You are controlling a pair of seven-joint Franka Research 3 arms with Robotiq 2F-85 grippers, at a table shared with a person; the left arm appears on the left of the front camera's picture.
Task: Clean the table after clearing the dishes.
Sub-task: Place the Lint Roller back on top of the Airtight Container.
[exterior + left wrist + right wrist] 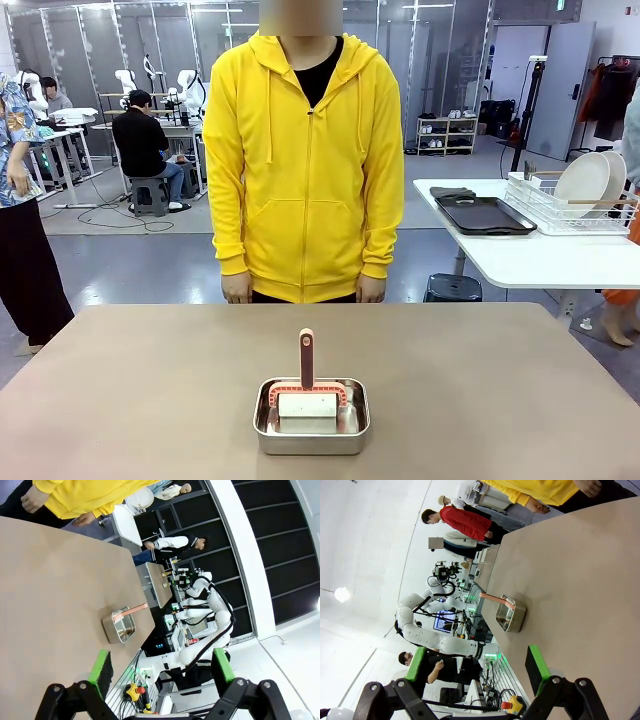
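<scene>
The left gripper (pixel 162 667) stood wide open with nothing between its green pads (pixel 102 666), held above and off the near edge of the table (pixel 55 590). The right gripper (pixel 477 666) was likewise spread wide and empty, one green pad (pixel 536 669) over the table's near edge and the other out past it.

Beyond both grippers, a small rectangular steel pan (pixel 311 418) sat on the taupe-brown table top, near the robot's edge and about midway across. In the pan lay a pale block-shaped sponge (pixel 308 405) in a salmon-pink holder, and the pink handle (pixel 306 357) rose out of the pan toward the far side. In the left wrist view the pan (pixel 119 625) showed just inside the table's edge with the handle sticking out over it; the right wrist view showed the same pan (pixel 510 613) beside the edge.

A person in a yellow hooded jacket (pixel 303 160) stood at the far side, arms hanging, hands (pixel 237 288) just above the far edge.

The dishes were off the table: white plates (pixel 583 183) stood in a wire rack (pixel 560 208) on a white side table (pixel 530 255) to the right, with dark trays (pixel 483 213) lying beside the rack.
</scene>
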